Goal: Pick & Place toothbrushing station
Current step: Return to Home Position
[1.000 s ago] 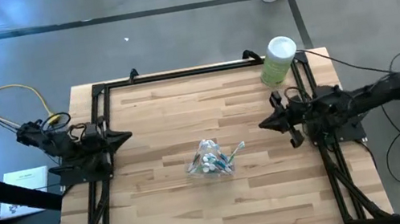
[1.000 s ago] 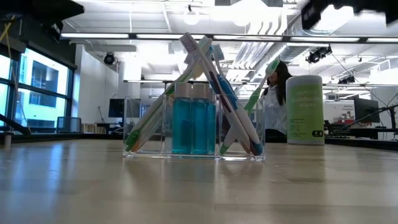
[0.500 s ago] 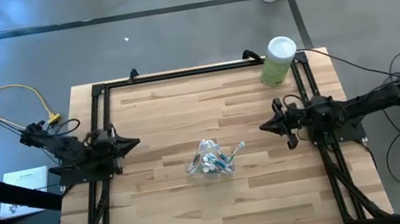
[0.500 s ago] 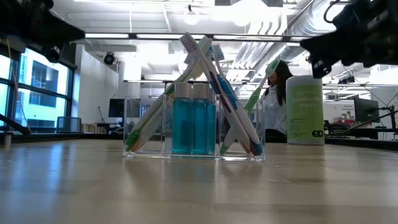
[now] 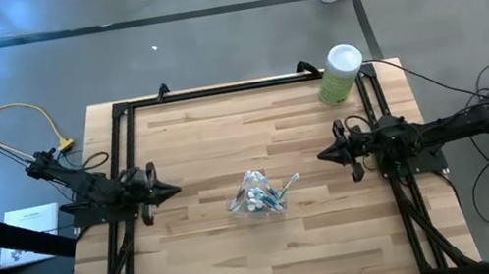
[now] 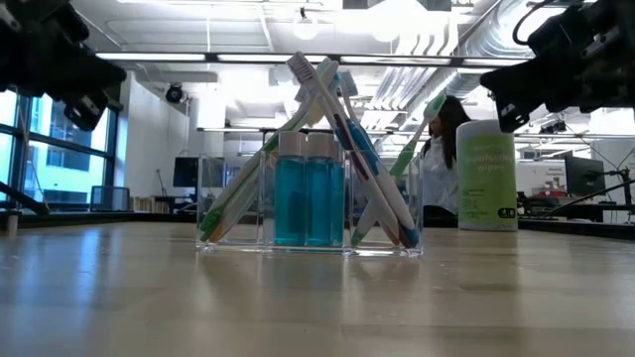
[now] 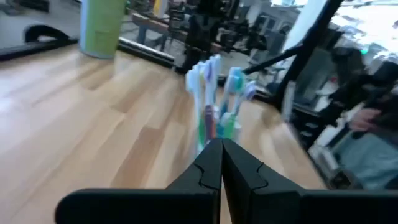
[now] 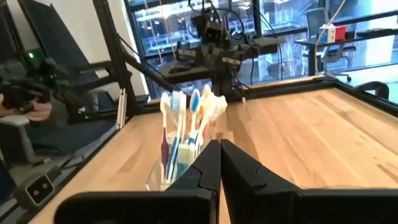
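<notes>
Since half a second ago the left gripper (image 5: 172, 191) has slid a little toward the table's middle and its near edge; the right gripper (image 5: 320, 155) has kept its place at the right side, and the toothbrushing station (image 5: 256, 195) has not shifted. Both grippers hang above the wood, well apart from the station, one on each side of it, pointing inward; the left one's dark fingers (image 7: 208, 165) are pressed together tip to tip with nothing between them; the right one's fingers (image 8: 208, 163) likewise meet and hold nothing. The station stands near the centre of the table (image 5: 223, 126): a clear, boxy plastic holder with compartments; two translucent teal bottles (image 6: 309, 203) with pale caps stand upright in its middle; slim toothbrushes (image 6: 369, 164) lean crosswise against each other, heads up. The table is pale butcher-block wood edged by a black metal frame; a tall pale-green canister (image 5: 339, 74), a cylinder with a white lid, stands at the far right corner.
</notes>
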